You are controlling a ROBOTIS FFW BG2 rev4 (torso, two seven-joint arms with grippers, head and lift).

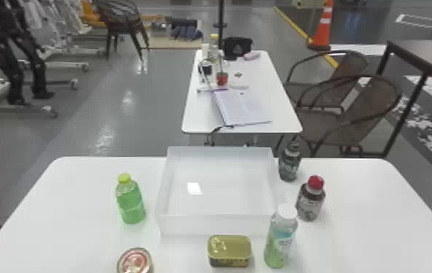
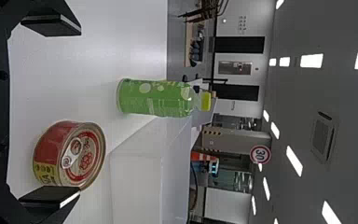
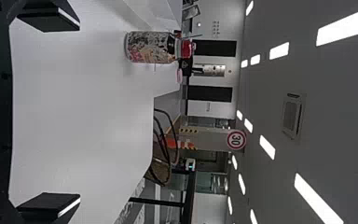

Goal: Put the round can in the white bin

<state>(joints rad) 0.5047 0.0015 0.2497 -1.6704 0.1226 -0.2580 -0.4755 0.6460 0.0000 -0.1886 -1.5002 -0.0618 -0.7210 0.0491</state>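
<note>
Round can [image 1: 135, 262] is placed around seven o'clock from the white bin [image 1: 213, 225]; left gripper [image 2: 80, 111] is held wide, presumably to enclose it; right gripper [image 3: 79, 113], also wide.

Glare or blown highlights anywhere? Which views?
Head view: hard white glare patch on the inside bottom of the white bin, shiny streaks on the grey floor. Left wrist view: ceiling lights blown to plain white. Right wrist view: same, with long bright strips.
</note>
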